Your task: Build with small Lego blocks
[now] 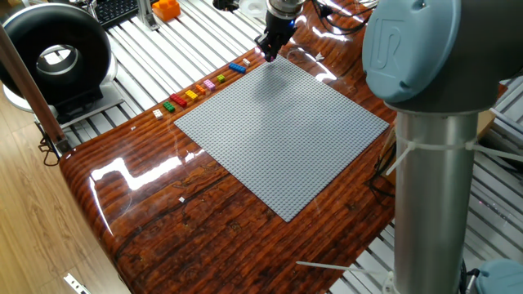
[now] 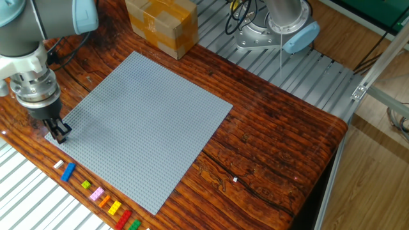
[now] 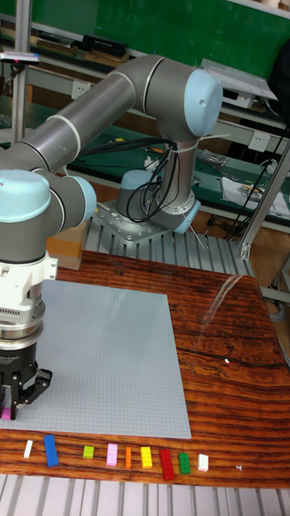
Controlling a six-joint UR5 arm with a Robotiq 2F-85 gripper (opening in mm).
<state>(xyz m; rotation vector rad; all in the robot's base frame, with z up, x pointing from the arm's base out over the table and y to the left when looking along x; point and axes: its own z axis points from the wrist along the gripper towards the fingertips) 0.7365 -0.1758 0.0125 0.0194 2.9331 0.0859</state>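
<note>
The small Lego blocks [image 2: 96, 193] lie in a row on the wooden table beside the grey baseplate [image 2: 147, 121]: white, blue, lime, pink, orange, yellow, red, green and another white. The same row of blocks [image 3: 113, 455] runs along the table's front edge in the tall view, and as a line of blocks [image 1: 200, 86] left of the baseplate [image 1: 282, 131]. My gripper [image 2: 59, 133] points down over the plate's corner nearest the row's white and blue end. Its fingers look closed, and a small pink block [image 3: 5, 414] shows at the tips of the gripper [image 3: 16, 403]. The gripper [image 1: 270, 51] stands at the plate's far corner.
A cardboard box [image 2: 161, 25] stands past the plate's far corner. The robot base [image 2: 275, 29] sits on the slatted metal bench. A black round device [image 1: 53, 53] and a smaller orange object [image 1: 166, 8] lie beyond the table's left side.
</note>
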